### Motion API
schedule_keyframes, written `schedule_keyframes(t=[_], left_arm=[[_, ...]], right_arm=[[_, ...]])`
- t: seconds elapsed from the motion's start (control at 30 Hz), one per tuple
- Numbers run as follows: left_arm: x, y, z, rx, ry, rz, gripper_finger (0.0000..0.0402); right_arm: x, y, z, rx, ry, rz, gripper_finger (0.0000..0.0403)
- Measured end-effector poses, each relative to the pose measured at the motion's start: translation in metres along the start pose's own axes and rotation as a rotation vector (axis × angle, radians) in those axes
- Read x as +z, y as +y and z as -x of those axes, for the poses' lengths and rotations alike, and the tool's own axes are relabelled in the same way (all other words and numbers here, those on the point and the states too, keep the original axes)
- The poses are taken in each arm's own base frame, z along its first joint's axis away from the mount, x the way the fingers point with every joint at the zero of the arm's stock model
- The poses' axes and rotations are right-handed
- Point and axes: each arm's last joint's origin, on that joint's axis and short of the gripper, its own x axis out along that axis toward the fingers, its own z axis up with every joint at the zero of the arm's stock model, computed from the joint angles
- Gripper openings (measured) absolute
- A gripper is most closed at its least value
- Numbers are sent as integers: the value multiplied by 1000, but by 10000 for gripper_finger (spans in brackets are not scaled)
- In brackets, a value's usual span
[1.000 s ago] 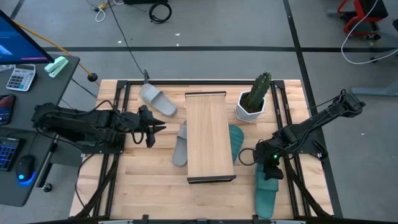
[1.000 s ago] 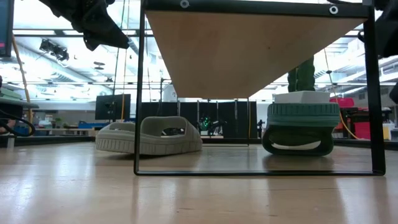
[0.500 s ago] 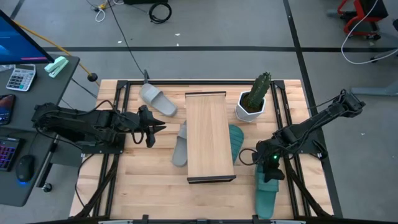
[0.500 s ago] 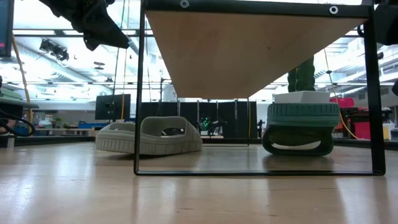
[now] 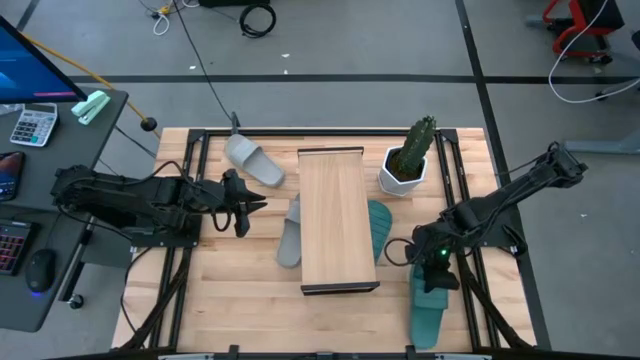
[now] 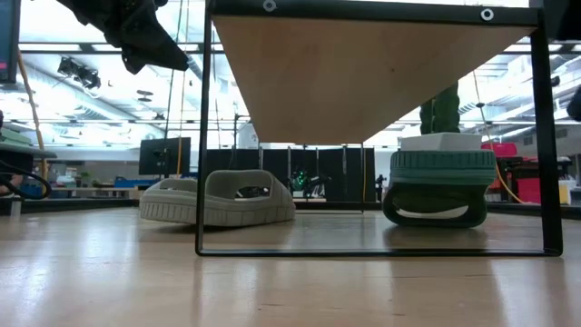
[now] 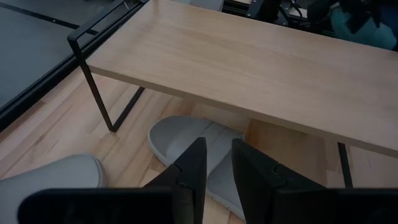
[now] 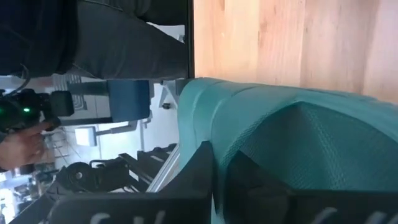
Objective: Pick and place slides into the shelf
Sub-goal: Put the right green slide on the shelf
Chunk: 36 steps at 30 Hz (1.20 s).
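Right end effector (image 5: pixel 437 280): clamped on teal rubbery slide (image 5: pixel 429 312) at tabletop (image 5: pixel 240 290) front-right corner, presumably for lifting toward low wood-topped shelf (image 5: pixel 337 215). Left end effector (image 5: pixel 248 203): narrow gap, empty, hovering beside grey slide (image 5: pixel 290 232) half-tucked under shelf.

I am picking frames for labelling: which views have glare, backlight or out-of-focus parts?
Low view: bright room lights behind leave the shelf underside in shade, and the tabletop carries a sheen. Right wrist view: the teal slide is too close and soft, as are the dark fingers. High view: even light. Left wrist view: even light, grey slide clear.
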Motion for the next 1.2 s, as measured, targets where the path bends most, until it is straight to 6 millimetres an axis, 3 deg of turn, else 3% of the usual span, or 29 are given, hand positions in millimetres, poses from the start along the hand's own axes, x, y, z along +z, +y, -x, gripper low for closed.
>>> schedule_keyframes(t=[0.33,0.5,0.9,1.2], left_arm=[[0,0,0,0,0,-1,82],[0,0,0,1,1,-2,75],[1,3,-1,22,-3,3,71],[3,11,-3,69,-11,32,62]], right_arm=[[-4,45,48,-149,104,40,10],[-6,71,81,-283,40,16,10],[-14,114,159,-576,-469,-136,10],[-16,126,187,-561,-850,-280,9]])
